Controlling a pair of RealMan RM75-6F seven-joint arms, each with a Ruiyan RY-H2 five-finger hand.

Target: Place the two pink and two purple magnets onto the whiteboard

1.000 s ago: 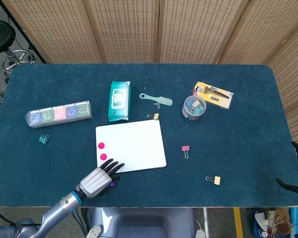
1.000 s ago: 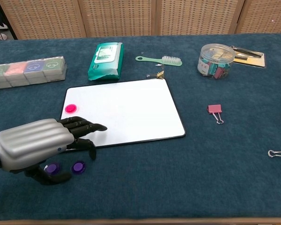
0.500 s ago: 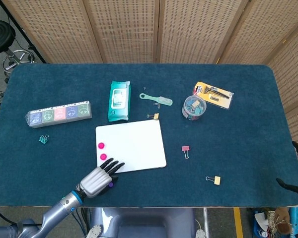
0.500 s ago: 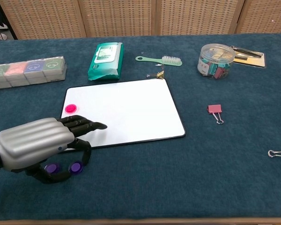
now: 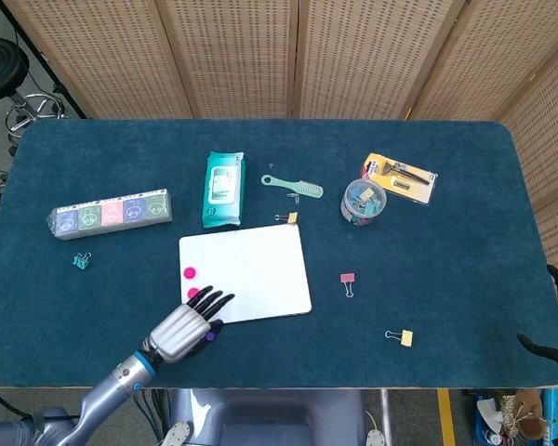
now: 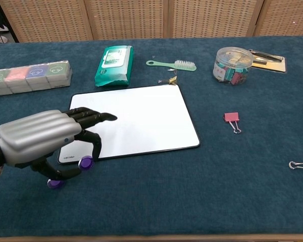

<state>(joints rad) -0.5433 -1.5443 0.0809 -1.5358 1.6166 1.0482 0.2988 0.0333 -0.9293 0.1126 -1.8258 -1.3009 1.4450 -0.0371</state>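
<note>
Lifting a purple magnet (image 6: 85, 162), pinched by left hand (image 6: 38, 138), other fingers spread, at whiteboard's (image 6: 141, 118) 7 o'clock corner; next, probably carry toward 1 o'clock onto board.

A green wipes pack (image 5: 222, 189) lies beside a green brush (image 5: 294, 187); a clip tub (image 5: 363, 201) touches a yellow card (image 5: 401, 177); a pastel box (image 5: 111, 214) sits left; binder clips: pink (image 5: 347, 280), yellow (image 5: 401, 336), teal (image 5: 81, 261).

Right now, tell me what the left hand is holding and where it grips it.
The left hand pinches a small round purple magnet by its edges between thumb and a fingertip, just off the whiteboard's near edge.
</note>
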